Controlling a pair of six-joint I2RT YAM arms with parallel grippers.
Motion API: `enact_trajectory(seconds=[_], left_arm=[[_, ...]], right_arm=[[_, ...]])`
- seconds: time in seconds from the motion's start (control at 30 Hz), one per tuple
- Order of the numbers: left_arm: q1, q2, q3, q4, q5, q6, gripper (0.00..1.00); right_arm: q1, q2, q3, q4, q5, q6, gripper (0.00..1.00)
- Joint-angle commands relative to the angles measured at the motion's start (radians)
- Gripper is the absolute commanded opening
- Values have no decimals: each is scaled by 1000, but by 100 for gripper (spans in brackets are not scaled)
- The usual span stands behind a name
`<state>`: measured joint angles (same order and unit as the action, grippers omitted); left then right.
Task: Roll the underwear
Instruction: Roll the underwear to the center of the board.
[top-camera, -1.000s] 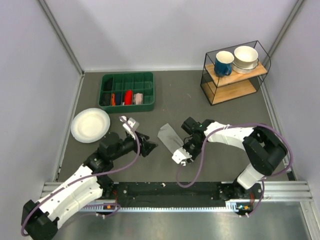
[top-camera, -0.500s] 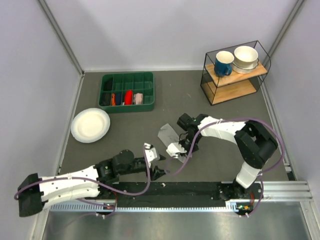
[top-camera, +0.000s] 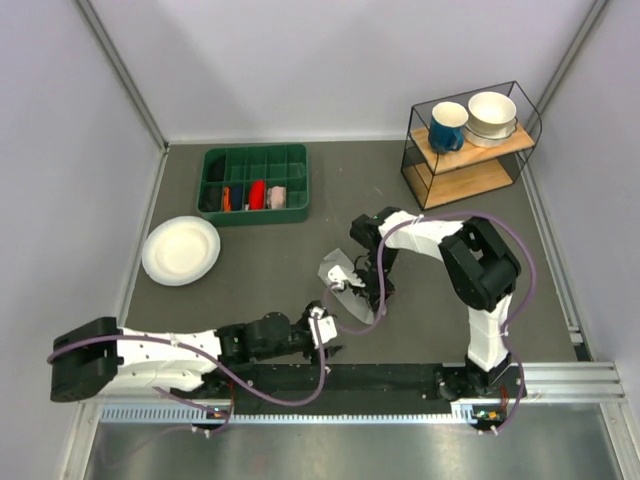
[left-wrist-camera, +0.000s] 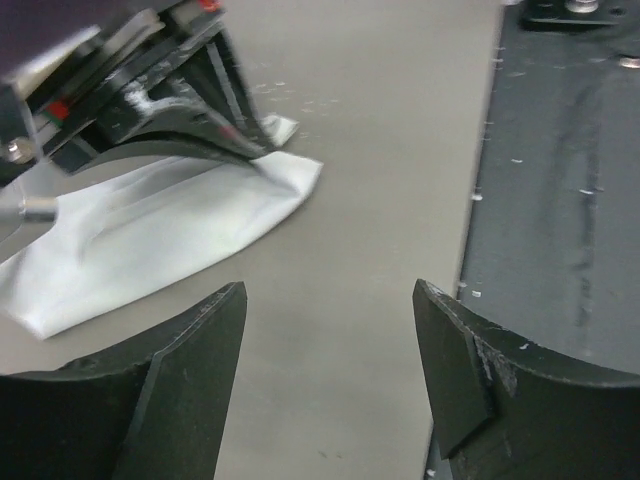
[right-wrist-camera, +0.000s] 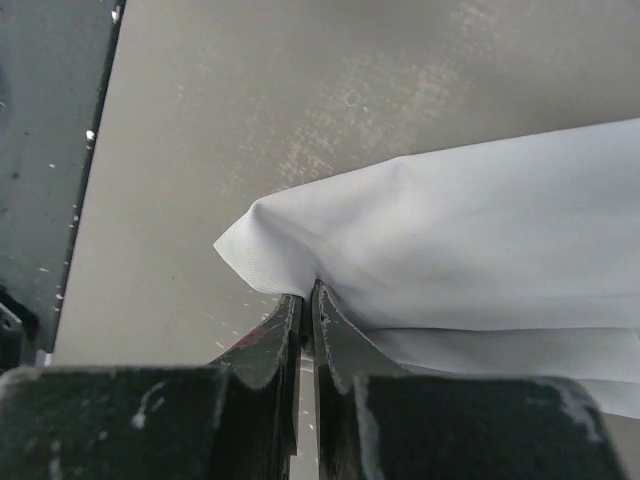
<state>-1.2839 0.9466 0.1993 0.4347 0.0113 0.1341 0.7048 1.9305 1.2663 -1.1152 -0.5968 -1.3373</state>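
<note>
The underwear (top-camera: 338, 278) lies on the table (top-camera: 260, 270), near the middle and a bit toward the front edge, and it is not rolled yet. It looks like a flat, folded strip of light cloth. I can see no curl or tube in it. The right gripper (right-wrist-camera: 305, 298) has its two fingers squeezed together on the cloth right by one corner, at the end nearest the front of the table. The left gripper (left-wrist-camera: 330, 370) is low over the table just to the left of that same end. Its fingers are wide apart with nothing between them, and it does not touch the cloth. So I think the job is only just starting: a corner is grabbed, and all the rolling is left to do, from this end to the other. From above, the long side of the underwear runs on a slant, from far and left to near and right. The pinched end points toward the front edge, and the free end points away, toward the far left.
</note>
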Motion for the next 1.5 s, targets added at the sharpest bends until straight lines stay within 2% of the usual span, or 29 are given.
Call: enact_trajectory(seconds=[0.0,0.07,0.1,0.2,0.3,0.37,0.47,0.63,0.8,0.9,1.07,1.23,1.37,1.47], left_arm=[[-9,-4,-34,131,-271,-22,74],[-5,-63,-81,162,-376,-50,77],[1,-147,-90,151,-402,-85,79],[18,-303,-129,118,-366,-84,80],[20,-373,-138,50,-312,-47,80],[20,-365,-147,87,-254,-13,79],[20,-270,-126,117,-185,12,79],[18,9,24,102,-108,68,77],[18,274,181,90,-109,119,75],[18,381,224,124,-93,127,75],[18,497,273,154,-63,122,72],[18,606,336,150,-131,93,68],[20,665,365,145,-143,58,63],[21,690,380,133,-154,23,53]], right_arm=[[-36,44,84,-126,-121,46,1],[-47,51,85,-132,-123,43,1],[-50,53,82,-133,-121,41,1],[-50,70,90,-136,-113,50,1],[-51,100,122,-146,-116,89,1],[-51,119,142,-155,-123,121,1],[-56,156,180,-169,-127,160,1],[-64,212,223,-186,-120,225,1],[-77,237,246,-195,-120,256,1],[-80,246,252,-199,-120,268,1],[-85,254,257,-204,-121,271,1],[-87,257,255,-207,-123,271,1],[-90,260,251,-207,-124,268,1],[-91,262,251,-206,-126,268,1]])
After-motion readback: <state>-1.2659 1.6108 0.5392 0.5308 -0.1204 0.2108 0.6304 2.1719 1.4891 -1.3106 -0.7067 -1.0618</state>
